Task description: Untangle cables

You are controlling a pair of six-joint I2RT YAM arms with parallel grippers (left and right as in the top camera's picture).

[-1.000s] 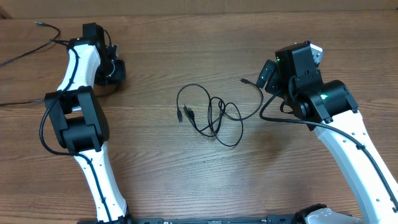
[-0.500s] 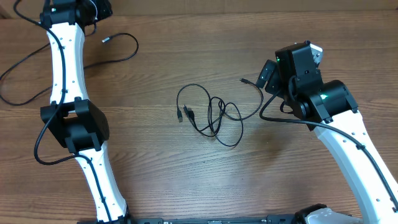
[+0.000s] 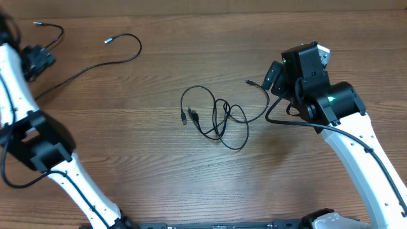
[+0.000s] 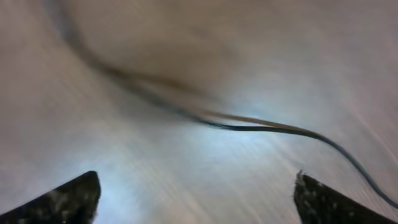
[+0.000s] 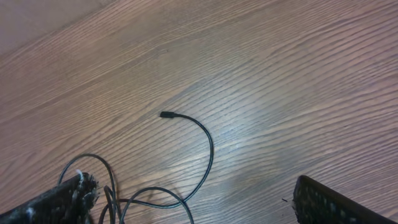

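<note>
A loose knot of thin black cables [image 3: 216,117] lies mid-table, with two plug ends at its left [image 3: 187,116]. One strand curves up to a plug end [image 3: 248,83] just left of my right gripper [image 3: 273,75], which stands open above the wood. In the right wrist view that plug end [image 5: 166,114] lies ahead of the open right gripper [image 5: 196,199], with nothing between the fingers. A separate cable [image 3: 95,63] with a silver tip [image 3: 107,41] lies loose at the upper left. My left gripper [image 3: 38,60] is beside it, open; the blurred left wrist view shows a strand [image 4: 261,127] ahead of the empty left gripper [image 4: 196,190].
The table's far edge [image 3: 203,7] runs along the top. Thick black wires run along both white arms [image 3: 356,146]. Another thin cable end [image 3: 37,24] lies near the upper-left corner. The left arm's elbow [image 3: 38,149] stands at the left edge.
The left arm swung out to the far left and its gripper went from shut to open, leaving the pulled-out cable on the table. The right arm and the knot stayed still.
</note>
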